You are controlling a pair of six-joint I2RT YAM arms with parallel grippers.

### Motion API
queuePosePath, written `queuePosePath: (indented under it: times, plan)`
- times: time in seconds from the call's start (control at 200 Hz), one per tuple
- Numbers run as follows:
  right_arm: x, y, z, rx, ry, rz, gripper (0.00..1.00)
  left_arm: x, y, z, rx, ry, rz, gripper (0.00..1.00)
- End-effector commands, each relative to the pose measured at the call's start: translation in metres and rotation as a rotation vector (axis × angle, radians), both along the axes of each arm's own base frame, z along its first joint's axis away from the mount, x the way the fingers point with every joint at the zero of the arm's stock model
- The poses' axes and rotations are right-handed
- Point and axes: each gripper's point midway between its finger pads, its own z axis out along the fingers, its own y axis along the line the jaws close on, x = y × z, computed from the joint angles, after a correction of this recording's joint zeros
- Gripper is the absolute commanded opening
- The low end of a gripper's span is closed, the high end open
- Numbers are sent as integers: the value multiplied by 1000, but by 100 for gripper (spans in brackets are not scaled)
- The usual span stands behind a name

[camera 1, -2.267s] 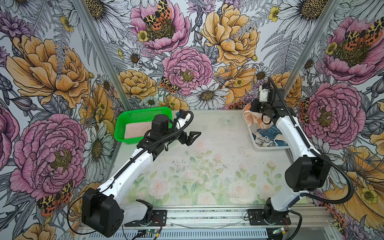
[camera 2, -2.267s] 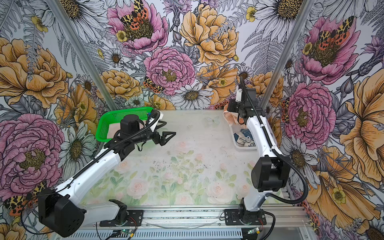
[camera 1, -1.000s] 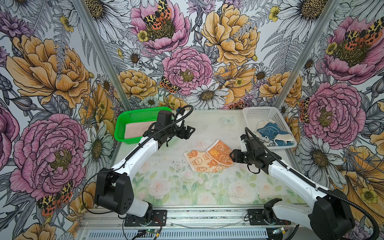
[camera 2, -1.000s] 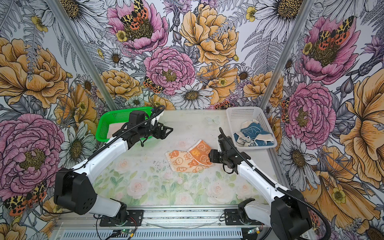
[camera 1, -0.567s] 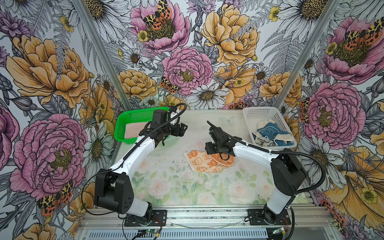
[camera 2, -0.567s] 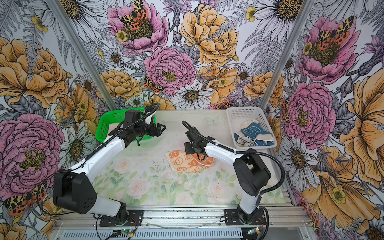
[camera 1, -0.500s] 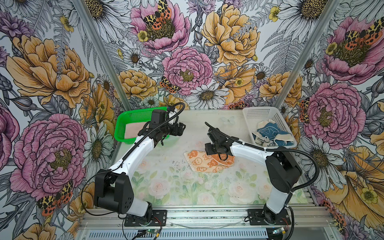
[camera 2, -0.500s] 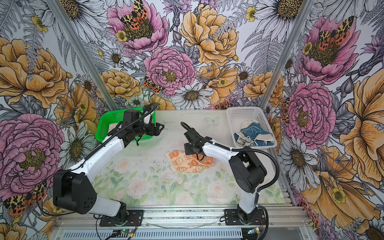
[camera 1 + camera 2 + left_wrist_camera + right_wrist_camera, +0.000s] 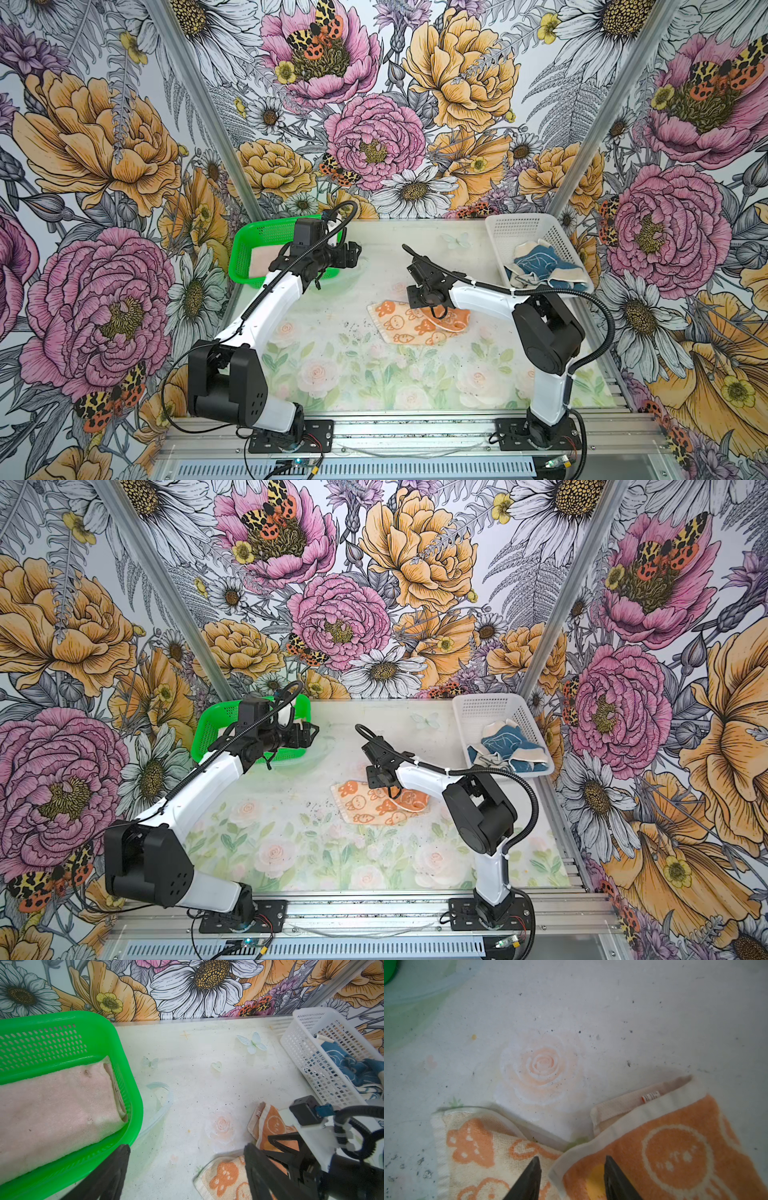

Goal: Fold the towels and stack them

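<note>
At the middle of the table [image 9: 332, 374] lies the orange towel [image 9: 399, 322], rabbits up and crumpled rather than flat. One end is flopped back over the rest, so a darker orange flap [image 9: 675, 1147] covers part of the paler face. The right gripper [image 9: 571, 1160] hangs directly over this towel, its jaws apart and straddling the white hem at the flap's corner; whether the tips touch the cloth cannot be told. The left gripper [image 9: 187, 1172] hovers by the green basket's edge, jaws wide apart and empty. Past it, well apart from the orange towel on the left arm's side, the green basket [image 9: 249, 249] holds the pale pink towel [image 9: 58, 1101], already folded. Well apart on the opposite side, the white basket [image 9: 523, 232] holds the blue towel [image 9: 540, 262] in a heap.

The step in hand looks like spreading the orange towel before folding it. The next move probably calls for the right jaws to pinch the flap's hem and draw it off the paler face. Meanwhile the left gripper would stay raised by the green basket.
</note>
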Motion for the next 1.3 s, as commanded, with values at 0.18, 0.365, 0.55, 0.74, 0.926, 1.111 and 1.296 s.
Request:
queuePosePath:
  times: [0.18, 0.365, 0.55, 0.74, 0.926, 1.111, 1.296]
  plan:
    - [1, 14, -16, -12, 16, -1, 31, 3, 6, 24, -12, -55, 30, 88]
    - [1, 7, -4, -15, -11, -15, 0, 2, 5, 27, -24, -58, 27, 89]
    - [1, -6, 25, -5, -67, -14, 0, 2, 5, 25, -20, -55, 25, 89]
    - [-7, -12, 67, 31, -127, 6, 0, 2, 5, 24, -21, -53, 21, 89]
    - [-40, -19, 84, 90, -104, 31, 0, 1, -1, 22, -28, -45, 0, 89]
    - [-110, -28, 77, 199, 8, 63, 0, -1, -26, 13, -76, -5, -95, 86]
    - [-181, -49, 64, 271, 78, 26, 0, -6, -55, -6, -111, 80, -202, 83]
